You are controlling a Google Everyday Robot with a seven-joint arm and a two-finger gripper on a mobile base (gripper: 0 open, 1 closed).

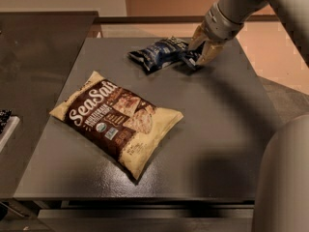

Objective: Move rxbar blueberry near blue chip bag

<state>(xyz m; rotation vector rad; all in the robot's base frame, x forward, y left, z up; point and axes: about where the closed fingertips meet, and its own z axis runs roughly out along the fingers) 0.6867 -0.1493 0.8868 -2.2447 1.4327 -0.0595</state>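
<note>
At far right of table (231,129), we see gripper (202,50), fingers letting go of rxbar blueberry (191,58), bar touching blue chip bag (157,54); Sea Salt bag (116,120) near-left.

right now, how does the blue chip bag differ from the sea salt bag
Colour: blue chip bag dark blue, Sea Salt bag cream and brown. Size: blue chip bag clearly smaller than Sea Salt bag. Place: blue chip bag at the far side with the gripper by its right end, Sea Salt bag nearer. Both lie on the table.
</note>
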